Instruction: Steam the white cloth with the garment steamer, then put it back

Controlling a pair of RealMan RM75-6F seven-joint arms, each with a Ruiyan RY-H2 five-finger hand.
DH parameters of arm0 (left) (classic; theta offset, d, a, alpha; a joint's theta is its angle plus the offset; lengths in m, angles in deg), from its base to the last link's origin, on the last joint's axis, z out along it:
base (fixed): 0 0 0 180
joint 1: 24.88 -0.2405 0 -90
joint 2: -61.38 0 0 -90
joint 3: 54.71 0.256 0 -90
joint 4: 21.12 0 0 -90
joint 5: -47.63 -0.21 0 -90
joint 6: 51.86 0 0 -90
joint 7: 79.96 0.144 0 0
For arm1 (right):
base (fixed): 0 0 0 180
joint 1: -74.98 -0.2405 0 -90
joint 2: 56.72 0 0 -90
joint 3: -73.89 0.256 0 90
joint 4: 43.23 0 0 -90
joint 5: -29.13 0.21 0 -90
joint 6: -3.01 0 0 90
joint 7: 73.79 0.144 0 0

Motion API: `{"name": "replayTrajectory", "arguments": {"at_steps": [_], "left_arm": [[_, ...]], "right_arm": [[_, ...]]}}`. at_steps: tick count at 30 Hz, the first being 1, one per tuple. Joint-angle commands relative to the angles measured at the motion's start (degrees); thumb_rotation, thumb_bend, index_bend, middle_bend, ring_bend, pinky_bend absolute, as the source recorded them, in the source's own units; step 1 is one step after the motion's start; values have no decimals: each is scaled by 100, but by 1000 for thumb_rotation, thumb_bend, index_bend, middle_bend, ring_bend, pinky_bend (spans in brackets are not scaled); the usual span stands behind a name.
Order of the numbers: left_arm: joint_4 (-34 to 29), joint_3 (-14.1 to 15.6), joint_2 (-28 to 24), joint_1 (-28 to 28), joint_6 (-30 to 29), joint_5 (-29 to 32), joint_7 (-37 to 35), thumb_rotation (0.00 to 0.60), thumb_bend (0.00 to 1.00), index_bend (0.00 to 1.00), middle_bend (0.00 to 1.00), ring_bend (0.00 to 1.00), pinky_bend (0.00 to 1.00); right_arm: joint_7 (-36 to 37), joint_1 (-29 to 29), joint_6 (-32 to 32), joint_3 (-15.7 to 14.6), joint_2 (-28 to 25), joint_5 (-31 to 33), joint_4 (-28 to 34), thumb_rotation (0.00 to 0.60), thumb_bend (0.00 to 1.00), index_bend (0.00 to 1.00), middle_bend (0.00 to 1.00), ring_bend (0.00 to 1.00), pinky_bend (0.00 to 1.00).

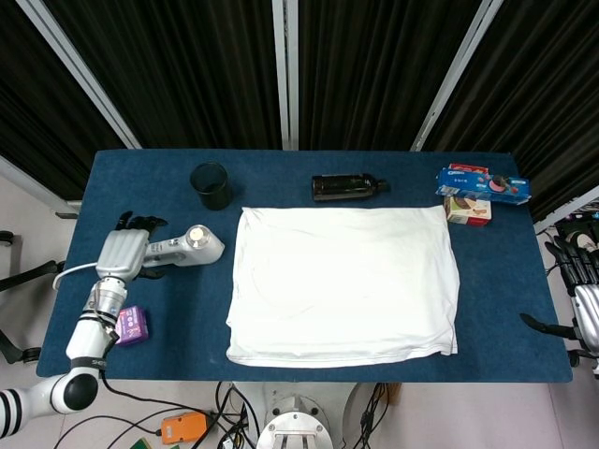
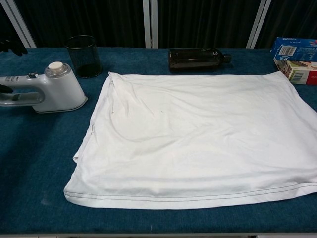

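The left hand lies over the handle of the garment steamer at the left of the blue tabletop; whether its fingers are actually clenched around the handle, I cannot tell. The white cloth is spread flat in the middle, just right of the steamer. The right hand hangs off the right edge, fingers apart, holding nothing. A dark cup stands at the far left.

Plain white cloth, white garment steamer, dark blue bench, black cup, dark brown bottle, purple packet
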Motion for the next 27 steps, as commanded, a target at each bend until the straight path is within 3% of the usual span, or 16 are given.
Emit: {"name": "replayTrajectory", "arguments": {"at_steps": [1, 10, 15, 27], "left_arm": [[194, -12, 183, 257, 200, 372, 145, 600, 70, 259, 234, 197, 0], [544, 55, 444, 872, 318, 1530, 806, 598, 65, 325, 339, 283, 0], [613, 170, 515, 1089, 226, 2057, 1117, 555, 64, 353, 357, 297, 0], [727, 334, 663, 1241, 191, 2284, 963, 550, 64, 470, 453, 376, 0]], "right_arm": [[20, -16, -40, -8, 27, -11, -38, 600, 149, 0, 47, 0, 63], [79, -29, -114, -8, 40, 12, -103, 600, 148, 0, 47, 0, 62], [116, -47, -185, -14, 63, 31, -151, 600, 148, 0, 47, 0, 62], [176, -61, -202, 18, 30, 53, -184, 600, 148, 0, 47, 0, 62]]}}
